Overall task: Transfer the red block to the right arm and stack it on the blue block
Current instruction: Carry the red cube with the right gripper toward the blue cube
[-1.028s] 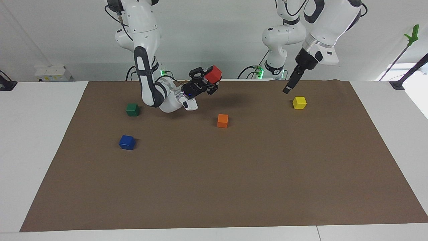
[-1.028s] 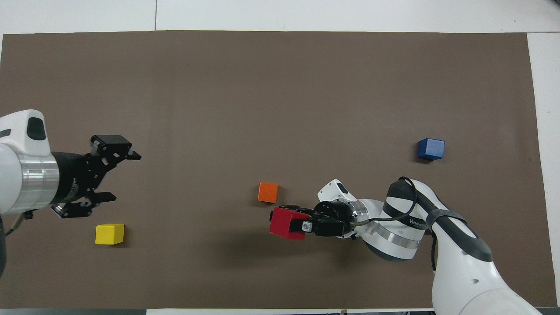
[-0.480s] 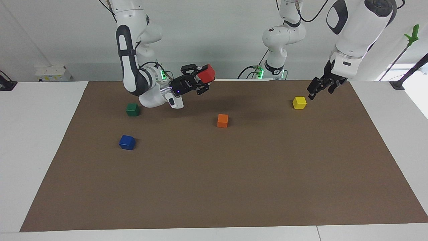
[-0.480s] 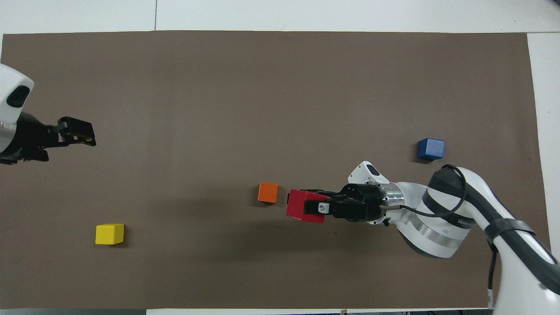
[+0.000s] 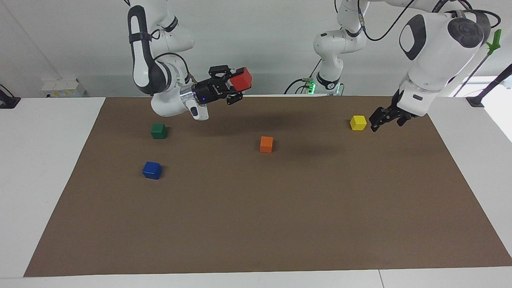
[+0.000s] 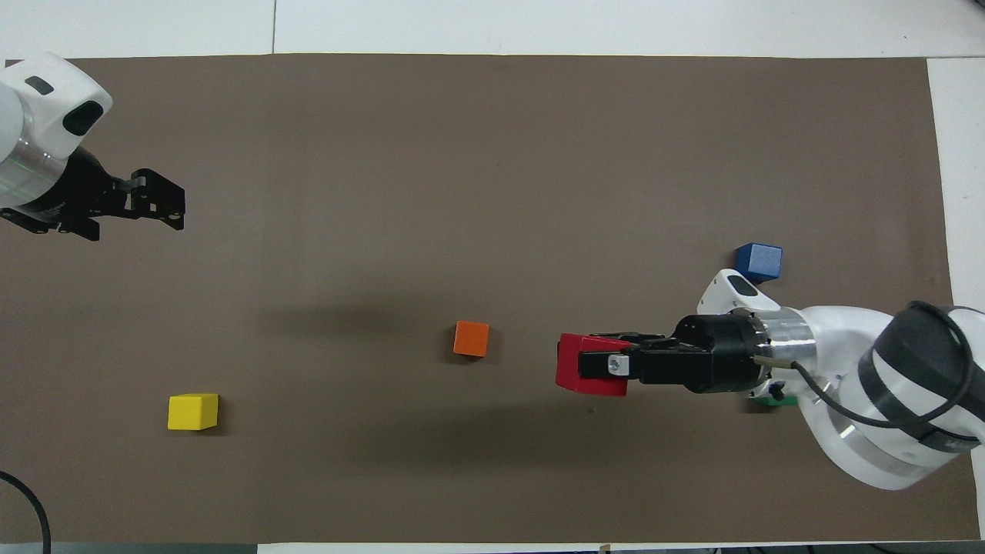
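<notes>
My right gripper (image 5: 239, 83) is shut on the red block (image 5: 241, 79) and holds it in the air over the brown mat. In the overhead view the right gripper (image 6: 608, 364) and the red block (image 6: 573, 365) sit between the orange cube and the blue block. The blue block (image 5: 152, 170) rests on the mat toward the right arm's end and shows beside the right wrist in the overhead view (image 6: 758, 261). My left gripper (image 5: 380, 120) is open and empty, high over the mat; it also shows in the overhead view (image 6: 163, 204).
An orange cube (image 5: 266, 144) (image 6: 471, 338) lies mid-mat. A yellow cube (image 5: 358, 122) (image 6: 193, 411) lies toward the left arm's end. A dark green cube (image 5: 159, 131) lies nearer to the robots than the blue block, mostly covered by the right arm in the overhead view. The brown mat (image 5: 280, 224) covers the table.
My right gripper has carried the red block up and toward the right arm's end of the table. My left arm has drawn back toward its own end, past the yellow cube.
</notes>
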`<state>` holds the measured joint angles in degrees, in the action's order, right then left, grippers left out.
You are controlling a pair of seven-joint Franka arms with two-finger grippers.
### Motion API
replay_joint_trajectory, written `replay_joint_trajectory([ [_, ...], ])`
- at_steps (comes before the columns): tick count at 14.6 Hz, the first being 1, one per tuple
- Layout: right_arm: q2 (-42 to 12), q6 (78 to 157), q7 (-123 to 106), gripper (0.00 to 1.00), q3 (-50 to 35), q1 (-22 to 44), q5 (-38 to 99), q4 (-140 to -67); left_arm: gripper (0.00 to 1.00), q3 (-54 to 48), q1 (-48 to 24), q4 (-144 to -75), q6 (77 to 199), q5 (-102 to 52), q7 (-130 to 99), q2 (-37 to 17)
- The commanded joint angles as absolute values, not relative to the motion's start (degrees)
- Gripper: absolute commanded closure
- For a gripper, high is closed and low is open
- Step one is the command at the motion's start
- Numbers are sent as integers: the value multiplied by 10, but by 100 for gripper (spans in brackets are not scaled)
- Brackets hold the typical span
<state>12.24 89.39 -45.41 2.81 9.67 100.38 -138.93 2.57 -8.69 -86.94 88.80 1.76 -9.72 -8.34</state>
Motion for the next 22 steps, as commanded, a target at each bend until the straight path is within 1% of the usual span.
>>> replay_joint_trajectory([
  [1, 133, 903, -403, 100, 24, 51, 884, -1354, 0, 33, -82, -911, 915, 4, -78, -52],
  [2, 133, 903, -387, 100, 25, 38, 840, -1339, 0, 15, -63, -918, 923, 3, -78, -46],
  [4, 132, 903, -361, 100, 24, 14, 741, -1302, 0, -32, -25, -963, 922, 2, -64, -13],
  [6, 131, 903, -327, 100, 24, -1, 627, -1260, 0, -48, -17, -1039, 929, 2, -55, 45],
  [7, 129, 902, -311, 100, 24, -6, 573, -1239, 0, -49, -16, -1062, 947, 2, -56, 61],
  [8, 126, 902, -296, 100, 24, -10, 519, -1221, 0, -49, -16, -1068, 973, 2, -55, 62],
  [9, 120, 903, -288, 100, 23, -11, 461, -1206, 0, -49, -14, -1065, 1006, 2, -51, 56],
  [11, 104, 908, -280, 100, 24, -13, 360, -1183, 0, -65, -1, -1041, 1006, 2, -48, 30],
  [13, 96, 970, -243, 100, 21, -7, 241, -1179, 0, -75, 10, -1036, 1004, 1, -47, 28],
  [15, 86, 1004, -181, 100, 19, 2, 164, -1179, 0, -75, 12, -1020, 994, -2, -47, 15],
  [16, 76, 1029, -156, 100, 18, 8, 130, -1179, 0, -74, 11, -1009, 987, -2, -47, 11],
  [18, 45, 1066, -110, 100, 18, 12, 106, -1179, 0, -75, 11, -1007, 994, -1, -47, 10],
  [20, 21, 1102, -92, 100, 18, 11, 57, -1179, 0, -75, 11, -971, 980, -2, -46, -15],
  [22, -2, 1125, -70, 100, 18, 6, 37, -1179, 0, -74, 11, -967, 964, -1, -44, -14],
])
